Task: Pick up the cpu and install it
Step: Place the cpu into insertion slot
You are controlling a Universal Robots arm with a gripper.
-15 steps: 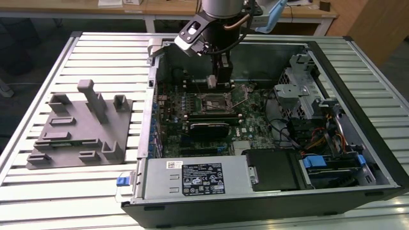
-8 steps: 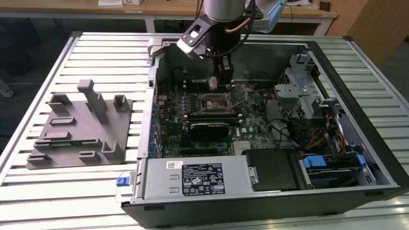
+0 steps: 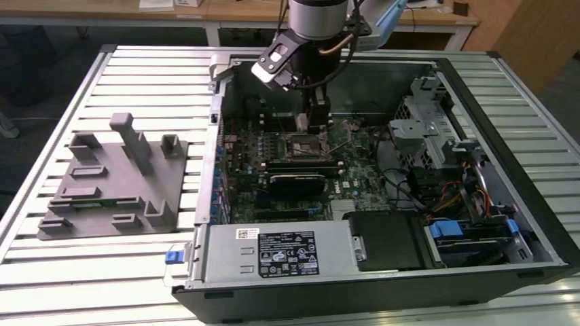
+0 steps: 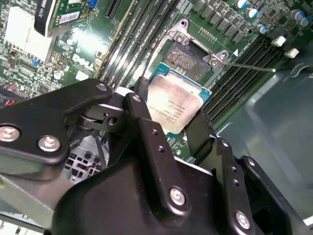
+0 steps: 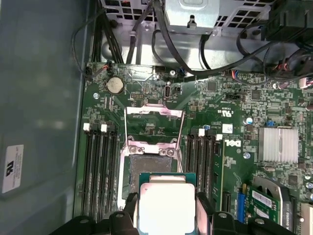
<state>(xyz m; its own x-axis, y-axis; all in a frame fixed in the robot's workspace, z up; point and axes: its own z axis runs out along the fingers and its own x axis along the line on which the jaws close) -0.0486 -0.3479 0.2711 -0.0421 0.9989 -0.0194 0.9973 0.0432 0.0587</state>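
The black two-fingered gripper [image 4: 171,110] pinches the small square silvery-topped cpu [image 4: 178,105] by opposite edges. It hangs over the open dark square socket frame [image 4: 193,58], toward the frame's 12 o'clock in the exterior view. Lowered askew or offset, the chip would likely miss its seat and damage the socket contacts.

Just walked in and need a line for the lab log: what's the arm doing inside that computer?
The robot arm is working inside the open computer case, which lies on the slatted table. Its gripper is shut on the cpu, with a finger on each of two opposite edges, holding it just over the motherboard's socket. The socket's metal frame is flipped open and its bed lies bare, so the chip is not yet seated. The grey tray sits apart at the exterior view's left.
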